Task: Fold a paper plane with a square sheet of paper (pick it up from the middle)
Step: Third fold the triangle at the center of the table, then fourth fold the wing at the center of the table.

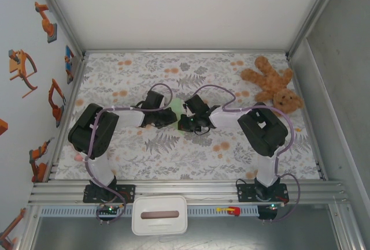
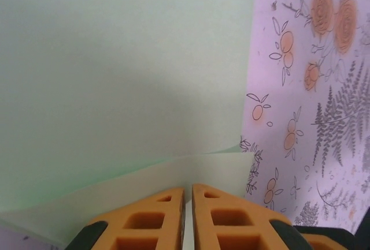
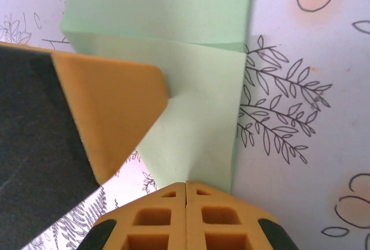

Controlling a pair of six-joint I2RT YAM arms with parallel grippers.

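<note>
Pale green sheet of paper [image 1: 175, 108] on the flowered desk [image 1: 173, 152], well apart from the brown teddy bear [image 1: 274, 85], to its left and a little nearer to the arm bases; partly folded, with one lighter flap laid over the rest and a crease along the fold. Left end effector [image 2: 188, 191] at the side of the paper away from the bear; clenched, orange fingers almost together with only a thin slit between, tips at the edge of the lighter flap; pinching the paper or only touching it, cannot tell. Right end effector [image 3: 186, 185] at the bear's side of the paper; clenched fully, fingertips against the edge of the flap; grasping or only touching, again cannot tell. In the right wrist view, one orange finger [image 3: 115, 105] of the left end effector lying over the fold, tip on the paper. White box [image 1: 159, 215] far from the bear, past the near edge of the desk, between the two arm bases.
</note>
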